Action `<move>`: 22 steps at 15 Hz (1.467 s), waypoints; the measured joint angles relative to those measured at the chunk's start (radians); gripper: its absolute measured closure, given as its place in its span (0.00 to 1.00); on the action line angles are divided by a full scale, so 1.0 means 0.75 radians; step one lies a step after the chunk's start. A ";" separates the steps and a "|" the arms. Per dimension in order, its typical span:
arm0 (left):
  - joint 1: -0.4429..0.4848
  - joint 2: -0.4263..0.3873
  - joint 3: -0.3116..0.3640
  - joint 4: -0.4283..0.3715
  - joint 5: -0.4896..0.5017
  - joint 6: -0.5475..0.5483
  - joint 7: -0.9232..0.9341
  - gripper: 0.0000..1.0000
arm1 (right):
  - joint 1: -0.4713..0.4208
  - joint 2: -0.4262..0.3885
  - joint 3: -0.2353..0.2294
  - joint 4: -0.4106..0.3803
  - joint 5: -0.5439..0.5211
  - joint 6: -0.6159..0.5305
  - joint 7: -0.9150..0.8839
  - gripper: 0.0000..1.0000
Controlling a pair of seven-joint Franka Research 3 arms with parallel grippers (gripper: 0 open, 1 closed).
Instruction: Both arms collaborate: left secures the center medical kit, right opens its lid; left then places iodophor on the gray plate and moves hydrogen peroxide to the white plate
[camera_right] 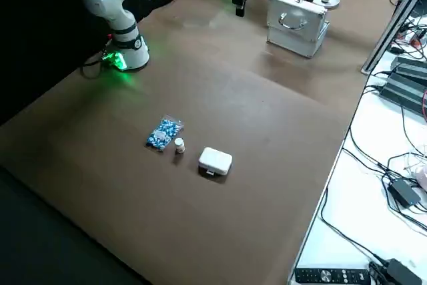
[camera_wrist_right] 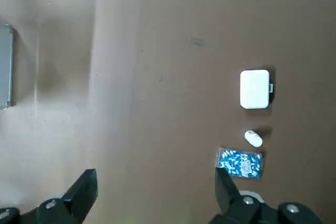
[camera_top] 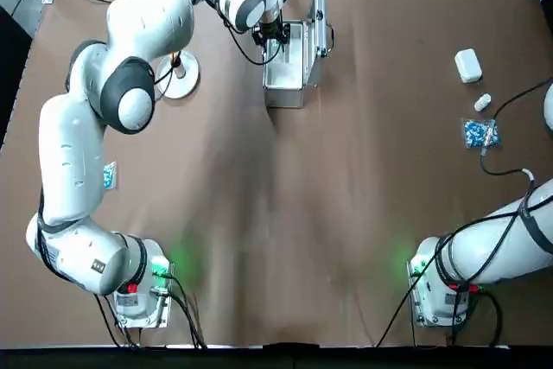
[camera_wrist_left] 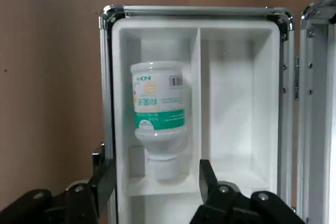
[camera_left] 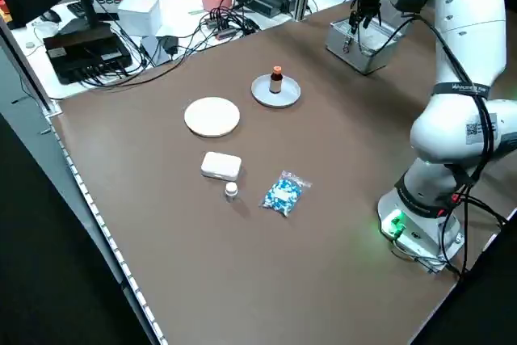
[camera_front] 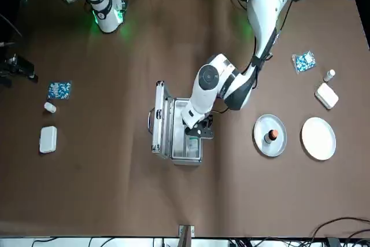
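The silver medical kit (camera_top: 288,66) lies open at the far centre, its lid (camera_top: 320,28) standing upright. Inside, the hydrogen peroxide (camera_wrist_left: 157,109) lies in one compartment, a pale bottle with a teal band. My left gripper (camera_wrist_left: 156,182) is open and hangs over the kit (camera_front: 185,134), one finger on each side of the bottle's cap end, not touching it. The brown iodophor (camera_front: 270,136) stands upright on the gray plate (camera_front: 260,128). Beside that, the white plate (camera_front: 318,138) is bare. My right gripper (camera_wrist_right: 155,192) is open with nothing in it, held off at my right side, away from the kit.
On my right lie a white box (camera_top: 467,65), a small vial (camera_top: 482,103) and a blue-white packet (camera_top: 480,134). A like box (camera_front: 327,95), vial (camera_front: 329,75) and packet (camera_front: 304,61) lie on my left, near the plates. Cables and equipment line the table's far edge.
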 joint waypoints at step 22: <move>-0.019 0.068 0.006 0.017 0.002 0.024 -0.001 0.47 | 0.000 0.000 0.001 -0.003 0.000 0.001 -0.002 0.01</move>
